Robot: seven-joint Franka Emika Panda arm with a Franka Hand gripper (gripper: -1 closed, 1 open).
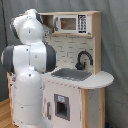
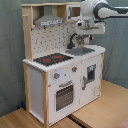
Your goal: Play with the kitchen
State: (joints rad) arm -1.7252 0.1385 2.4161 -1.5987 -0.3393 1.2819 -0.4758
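Kitchen [image 2: 60,75] stands on a wooden floor [image 2: 105,112], white body with light-wood posts, against a grey backdrop; seen in both exterior views, also at [image 1: 75,95]. In the second exterior view it fills the centre of the frame, its front facing the second exterior view's lower right.

Arm [image 1: 27,70]: bulky white links fill the first exterior view's left, in front of the kitchen's left end and hiding it. In the second exterior view the arm [image 2: 107,9] enters from the top right corner and reaches toward the counter.

Pegboard back [image 2: 50,40] runs behind the counter. Grey hood [image 2: 49,20] sits under the top shelf, above the stove. Oven door [image 2: 64,96] is shut, at the lower front below two knobs [image 2: 56,76]. Stove [image 2: 52,59] with red rings is at the counter's left end in the second exterior view. Sink [image 1: 72,74] is set into the counter; black faucet [image 1: 84,59] curves over its back edge.

Gripper [image 2: 89,30] hangs in front of the kitchen, away from the sink and faucet. Cannot tell if its fingers are apart or closed.
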